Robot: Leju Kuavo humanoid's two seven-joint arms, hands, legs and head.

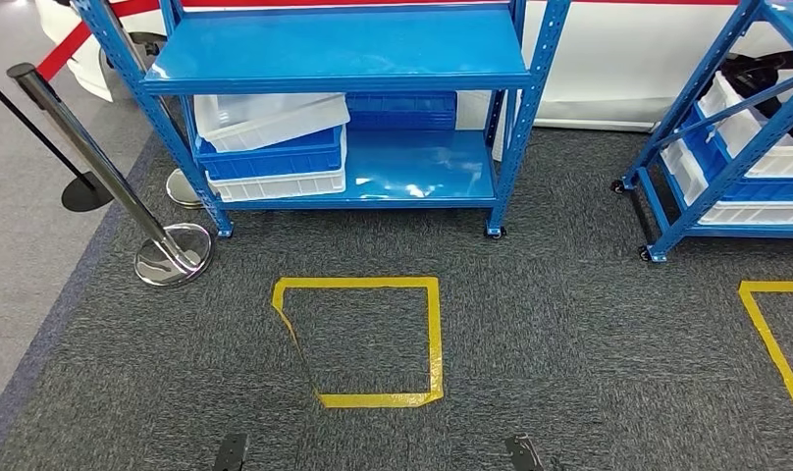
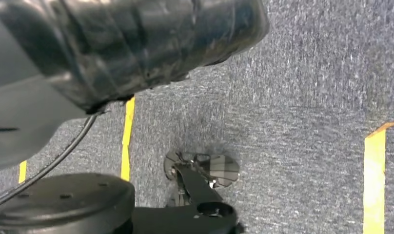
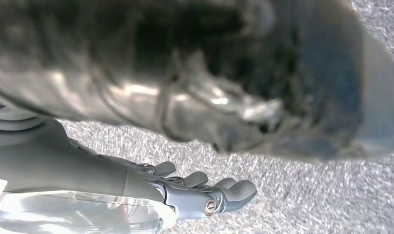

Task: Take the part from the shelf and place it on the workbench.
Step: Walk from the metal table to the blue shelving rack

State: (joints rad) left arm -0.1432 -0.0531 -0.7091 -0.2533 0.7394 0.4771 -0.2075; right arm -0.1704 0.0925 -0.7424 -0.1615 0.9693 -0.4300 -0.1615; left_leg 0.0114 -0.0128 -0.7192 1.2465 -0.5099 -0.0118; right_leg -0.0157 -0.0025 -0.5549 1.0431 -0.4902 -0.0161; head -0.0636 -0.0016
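Head view, L to R: stanchion [image 1: 98, 162] at left edge of carpet; blue shelf [image 1: 343, 78] top centre; yellow tape square [image 1: 434, 334] on carpet in front of it; 2nd blue shelf [image 1: 692, 96] at right edge, cut off; 2nd tape square [image 1: 770, 353] lower right, also cut off.

Containers: lower deck of centre shelf, left side, has a stack: white bin [image 1: 280, 183] at bottom, blue bin [image 1: 270, 157] on it, tilted white bin [image 1: 270, 118] on top; what shows of the tilted one's inside is plain white; the other two are covered by what's stacked above; another blue bin [image 1: 402, 110] sits at back, tucked under the upper deck, contents hidden. Right shelf holds white bins [image 1: 741, 123] over blue ones; insides not readable.

Part: can't pick it out in any bin, so can't place it rel. to either hand.

Left hand [image 2: 136, 48]: dark blurred mass upper left of its wrist view, over carpet w/ tape strip [image 2: 128, 131]; fingers not discernible, grip state unknown.

Right hand [image 3: 185, 192]: lower left of its wrist view, above carpet; fingers [image 3: 239, 190] lie fairly straight, side by side; glossy clear-ish thing [image 3: 73, 212] sits against the palm side; can't tell if it's held or what it is.
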